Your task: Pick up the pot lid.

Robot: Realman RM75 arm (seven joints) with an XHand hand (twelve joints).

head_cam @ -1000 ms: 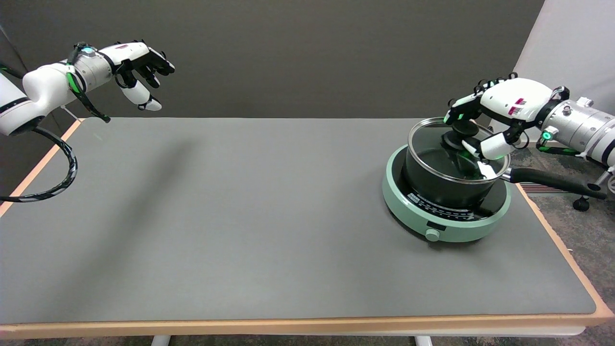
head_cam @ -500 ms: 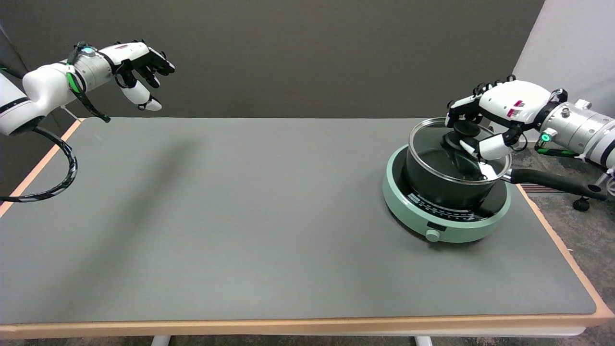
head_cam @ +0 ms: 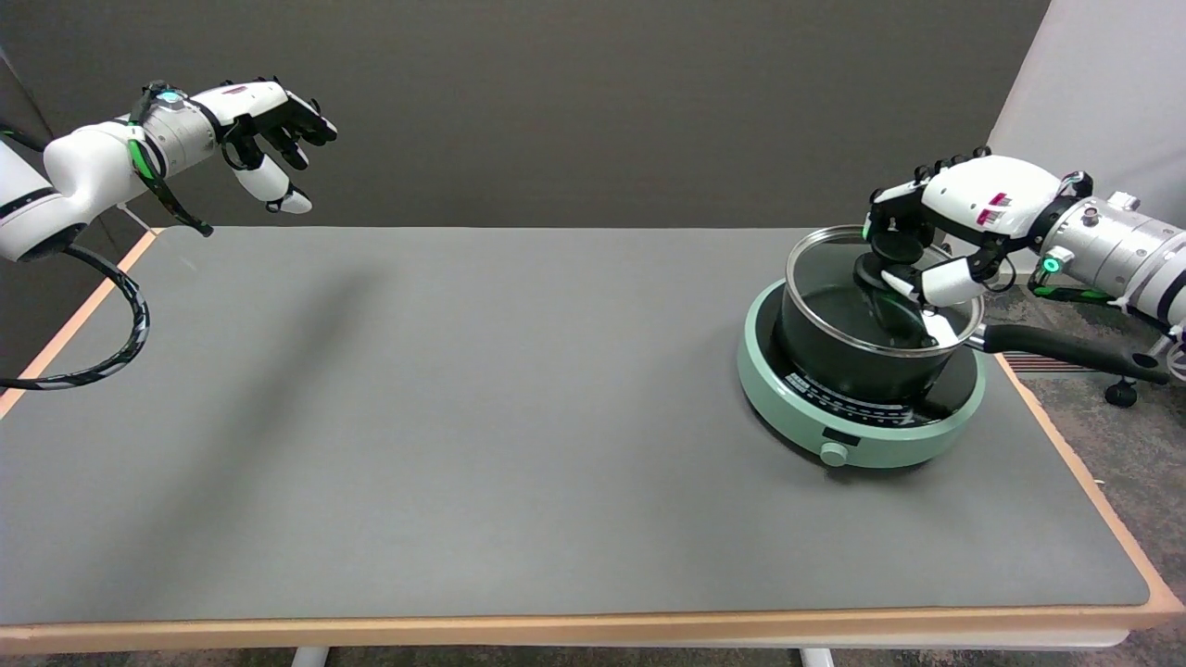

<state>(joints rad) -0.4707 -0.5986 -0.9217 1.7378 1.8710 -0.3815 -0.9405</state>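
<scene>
A black pot [head_cam: 848, 363] stands on a round green induction cooker [head_cam: 776, 387] at the table's far right. The glass pot lid [head_cam: 829, 278] with a steel rim lies on the pot, and its black knob [head_cam: 892, 250] is in the middle. My right hand [head_cam: 959, 208] is over the knob. Its fingers curl down behind the knob and its thumb presses against the near side, so it holds the lid by the knob. The lid still rests on the pot's rim.
The pot's long black handle [head_cam: 1066, 350] sticks out to the right past the table edge, under my right forearm. The idle left hand [head_cam: 264, 116] hangs in the air at the upper left. A grey mat [head_cam: 463, 417] covers the table.
The right hand's fingers have curled in from a reach beyond the knob and closed around it. The hand shifted slightly to the left and down. Pot and lid have not moved.
</scene>
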